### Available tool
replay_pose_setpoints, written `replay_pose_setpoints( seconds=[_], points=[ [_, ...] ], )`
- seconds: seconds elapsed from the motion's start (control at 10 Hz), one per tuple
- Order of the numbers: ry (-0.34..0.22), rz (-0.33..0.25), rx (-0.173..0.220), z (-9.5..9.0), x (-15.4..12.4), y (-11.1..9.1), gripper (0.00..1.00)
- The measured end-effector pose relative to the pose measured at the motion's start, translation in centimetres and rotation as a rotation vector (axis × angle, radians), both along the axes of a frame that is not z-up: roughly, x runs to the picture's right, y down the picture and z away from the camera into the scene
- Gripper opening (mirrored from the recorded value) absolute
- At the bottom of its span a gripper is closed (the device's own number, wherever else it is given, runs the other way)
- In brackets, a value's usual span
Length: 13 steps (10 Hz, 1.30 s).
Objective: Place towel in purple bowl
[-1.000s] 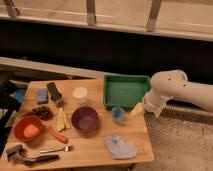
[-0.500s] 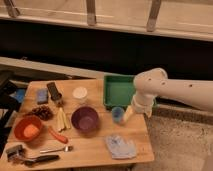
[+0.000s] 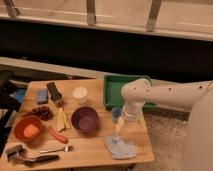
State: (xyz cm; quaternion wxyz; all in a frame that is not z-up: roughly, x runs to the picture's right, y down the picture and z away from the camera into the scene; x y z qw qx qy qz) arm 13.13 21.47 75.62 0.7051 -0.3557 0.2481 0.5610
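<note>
**Going Down for the Towel**

The end effector (image 3: 122, 131) hangs just above the towel (image 3: 121, 149). It is wide open. The towel lies crumpled right under it, at the front of the tabletop (image 3: 90, 147). The purple bowl (image 3: 84, 119) sits near it, to the left in the picture. I think it should drop straight onto the bunched middle, grab lots of cloth, then lift high so nothing drags. A green tray (image 3: 112, 89) is behind it. No words or labels can be read.
</note>
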Motion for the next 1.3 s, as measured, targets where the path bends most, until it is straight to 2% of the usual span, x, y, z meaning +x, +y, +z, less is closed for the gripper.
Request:
replay_pose_setpoints(
  seconds=[0.3, 0.6, 0.9, 1.3],
  points=[
    [-0.033, 0.015, -0.055, 0.1, -1.9, 2.4, 0.78],
    [-0.073, 0.029, -0.078, -0.3, -3.9, 3.7, 0.78],
    [-0.092, 0.033, -0.074, 0.0, -5.4, 4.2, 0.78],
    [-0.067, 0.013, -0.056, 2.2, -6.3, 4.7, 0.78]
  ],
)
